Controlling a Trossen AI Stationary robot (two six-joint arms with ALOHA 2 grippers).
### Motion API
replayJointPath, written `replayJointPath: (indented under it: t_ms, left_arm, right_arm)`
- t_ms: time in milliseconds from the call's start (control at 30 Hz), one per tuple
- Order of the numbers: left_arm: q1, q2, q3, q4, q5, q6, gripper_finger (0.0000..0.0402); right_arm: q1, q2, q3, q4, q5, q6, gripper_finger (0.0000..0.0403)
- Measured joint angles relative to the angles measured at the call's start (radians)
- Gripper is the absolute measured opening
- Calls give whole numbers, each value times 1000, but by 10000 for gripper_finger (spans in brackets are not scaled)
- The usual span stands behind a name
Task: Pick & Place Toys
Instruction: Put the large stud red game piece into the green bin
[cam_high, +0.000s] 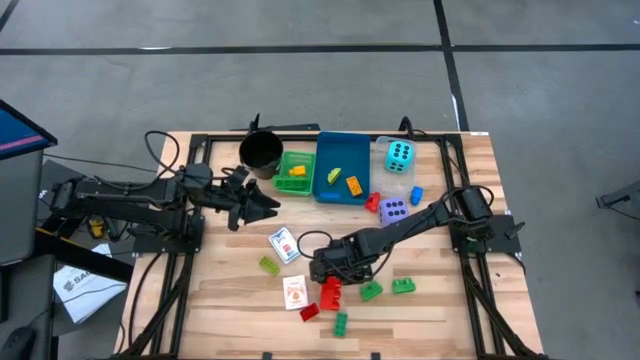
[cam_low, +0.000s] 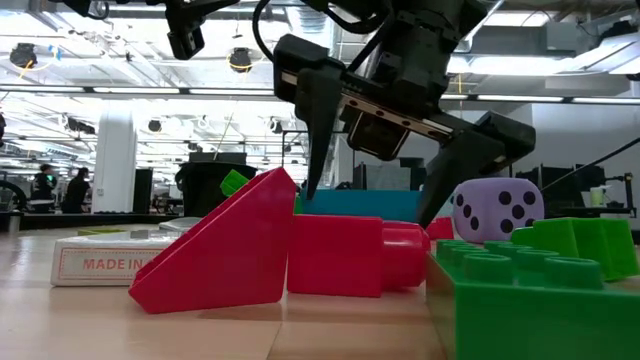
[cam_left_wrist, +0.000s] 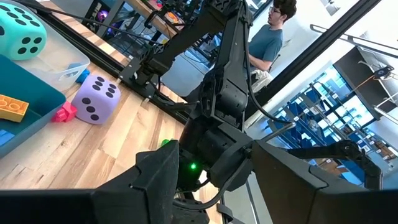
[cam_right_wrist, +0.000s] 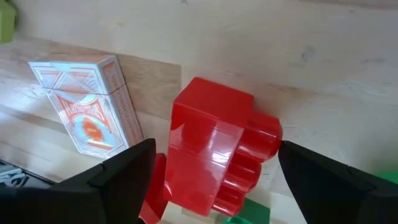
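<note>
Black cup (cam_high: 261, 152) beside green tray (cam_high: 295, 172); blue tray (cam_high: 343, 165) next; clear tray (cam_high: 397, 170) at far end; person (cam_left_wrist: 267, 37) behind table.

From my console, the right gripper (cam_high: 329, 281) stands with fingers spread either side of a red brick (cam_right_wrist: 214, 152), another red brick showing between one finger and the brick, the other finger nearly against the studs. A card pack (cam_high: 295, 292) crowds its nine o'clock side, a sloped red brick (cam_high: 309, 311) lies at seven, and green bricks (cam_high: 371, 291) block three o'clock. I see open tabletop (cam_high: 450, 300) toward four o'clock. The left gripper (cam_high: 262, 207) waits at ten o'clock.
</note>
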Motion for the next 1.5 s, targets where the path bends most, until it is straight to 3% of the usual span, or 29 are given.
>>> replayJointPath:
  t_ms: [1033, 1300, 1500]
  left_arm:
    - [0, 0, 0, -1, 0, 2, 197]
    - [0, 0, 0, -8, 0, 29, 197]
    - [0, 0, 0, -33, 0, 30, 197]
  right_arm:
    - [10, 0, 0, 22, 3, 38, 333]
    - [15, 90, 26, 91, -51, 72, 333]
    - [16, 154, 119, 32, -88, 58, 321]
